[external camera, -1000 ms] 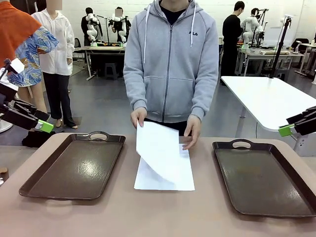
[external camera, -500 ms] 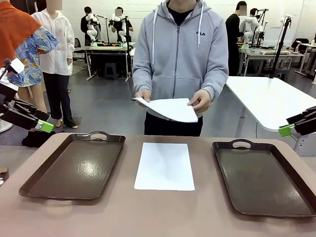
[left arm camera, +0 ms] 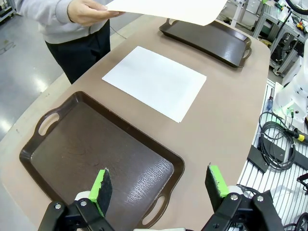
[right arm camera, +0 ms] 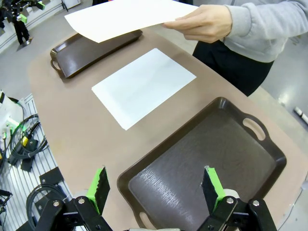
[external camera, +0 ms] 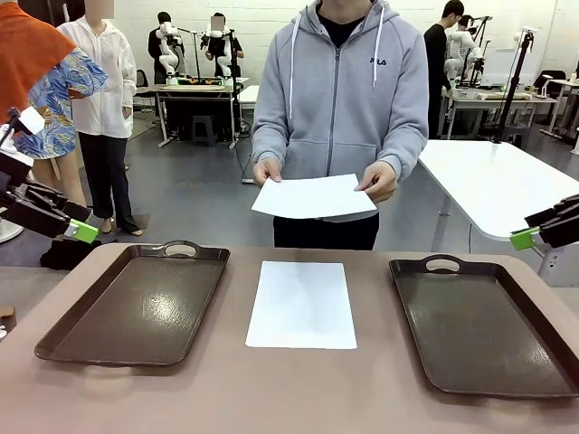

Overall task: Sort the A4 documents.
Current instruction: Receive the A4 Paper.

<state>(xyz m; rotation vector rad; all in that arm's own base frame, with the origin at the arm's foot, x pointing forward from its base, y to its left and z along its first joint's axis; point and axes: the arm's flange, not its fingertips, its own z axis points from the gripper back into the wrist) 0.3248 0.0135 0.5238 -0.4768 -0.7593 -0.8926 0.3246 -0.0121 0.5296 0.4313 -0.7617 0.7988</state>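
Observation:
One white A4 document (external camera: 301,304) lies flat on the table between two dark brown trays; it also shows as the flat sheet (left arm camera: 155,82) and the flat sheet (right arm camera: 143,86) in the wrist views. A person across the table holds a second sheet (external camera: 313,196) level in both hands, above the far edge. My left gripper (external camera: 80,231) hangs open at the left, above the left tray (left arm camera: 72,159). At the right edge my right gripper (external camera: 523,238) stands open over the right tray (right arm camera: 192,168). Both grippers (left arm camera: 159,185) (right arm camera: 156,185) have nothing between their pads.
The left tray (external camera: 136,307) and the right tray (external camera: 484,330) each have handle cut-outs and nothing in them. Bare tabletop (external camera: 271,389) runs along the near edge. A white table (external camera: 493,181) stands behind at the right. Cables (left arm camera: 276,149) lie beside the table.
The person lifted the top sheet off the one lying on the table, stepped back upright and now holds it level in both hands. Neither arm moved.

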